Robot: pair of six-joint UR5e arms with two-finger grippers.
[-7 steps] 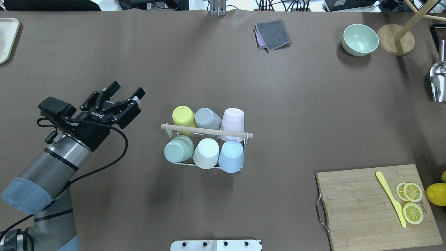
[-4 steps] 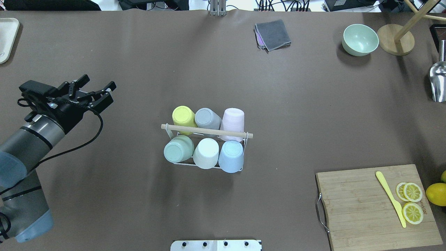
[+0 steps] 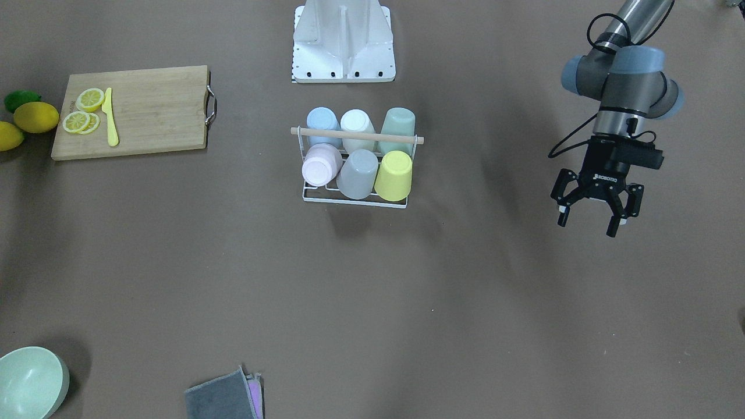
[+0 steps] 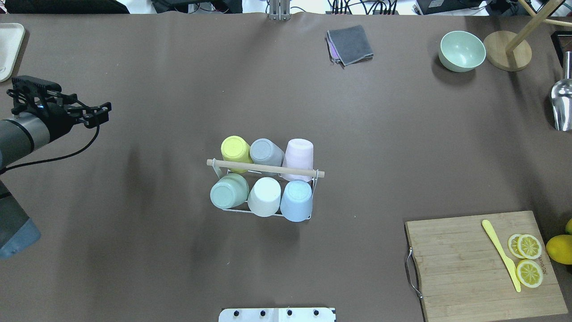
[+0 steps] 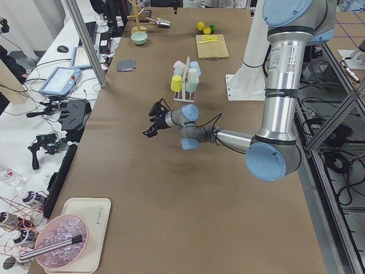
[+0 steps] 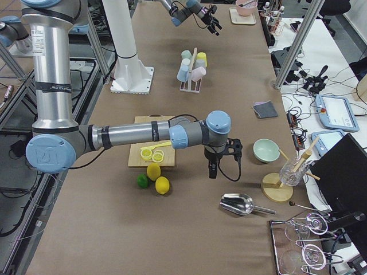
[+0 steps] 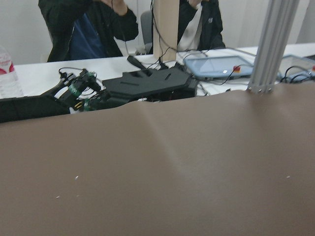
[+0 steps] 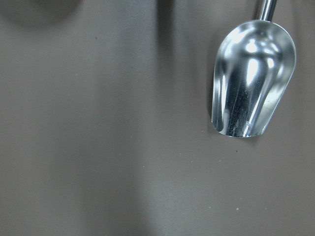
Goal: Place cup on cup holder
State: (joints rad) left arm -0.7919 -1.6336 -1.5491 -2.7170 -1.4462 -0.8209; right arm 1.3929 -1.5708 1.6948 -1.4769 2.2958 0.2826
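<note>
The cup holder (image 4: pixel 308 172) is a white wire rack with a wooden dowel across its top, at the table's middle; it also shows in the front-facing view (image 3: pixel 401 139). Several upside-down cups sit on its prongs: yellow (image 4: pixel 235 148), grey (image 4: pixel 266 151), pink (image 4: pixel 299 152), green (image 4: pixel 229 191), white (image 4: pixel 264 196) and blue (image 4: pixel 296 200). My left gripper (image 4: pixel 100 115) is open and empty, far to the left of the rack and above the table (image 3: pixel 586 226). My right gripper (image 6: pixel 213 171) shows only in the exterior right view, near a metal scoop; it is open and empty.
A cutting board (image 4: pixel 464 264) with lemon slices and a yellow knife lies front right. A green bowl (image 4: pixel 461 50), a wooden stand (image 4: pixel 507 50) and the metal scoop (image 4: pixel 562 103) are at the back right. A grey cloth (image 4: pixel 350 44) lies at the back. A white tray (image 4: pixel 9 49) is far left.
My left arm has swung left and back, away from the rack, with its gripper open and empty throughout. The cups and rack have not moved.
</note>
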